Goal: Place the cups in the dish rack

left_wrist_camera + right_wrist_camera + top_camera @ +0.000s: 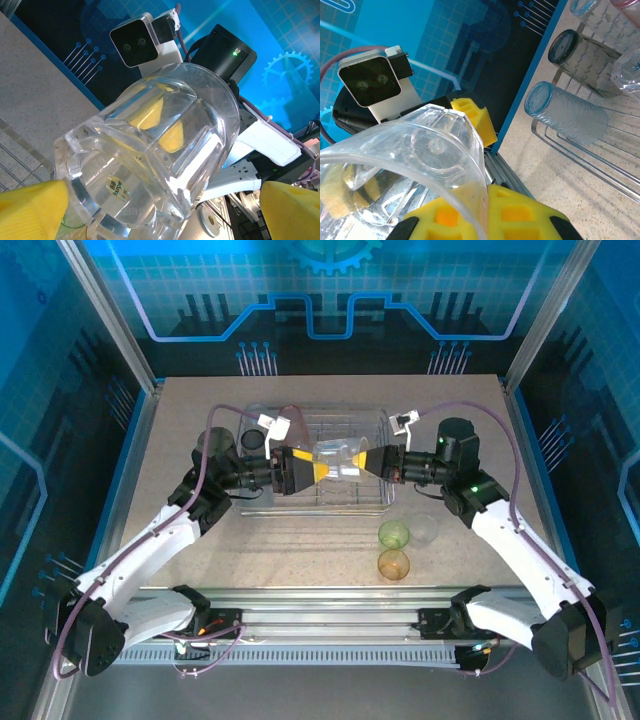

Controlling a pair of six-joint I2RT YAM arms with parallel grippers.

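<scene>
clear cup [345, 458]: It hangs on its side in the air over the middle of the rack [330, 506], between the two arms. Its open end points at the right arm and its bottom points at the left arm.
right gripper [374, 462]: Its jaws are pinched tight on the rim of the clear cup. This grip is what keeps the cup up.
left gripper [314, 472]: Its jaws are as wide as they go and have hold of nothing. The cup's bottom is right at the gap between them. I think they are this wide so the bottom can fit in.
why two arms: It looks like one arm is passing the cup to the other, so it can be turned and set down the right way. That is my guess.
rack: It sits in the middle of the table [300, 550], closer to the far edge. At its left end are a frosted cup [565, 112], lying down, and a grey cup [575, 55].
cups left out: A green cup [394, 534], an orange cup [394, 565] and the other clear cup [425, 528] stand on the table, just off the rack's near right corner. They have yet to go in.
watch out: If the right jaws let go before the left ones close, the cup can drop on the wires.
</scene>
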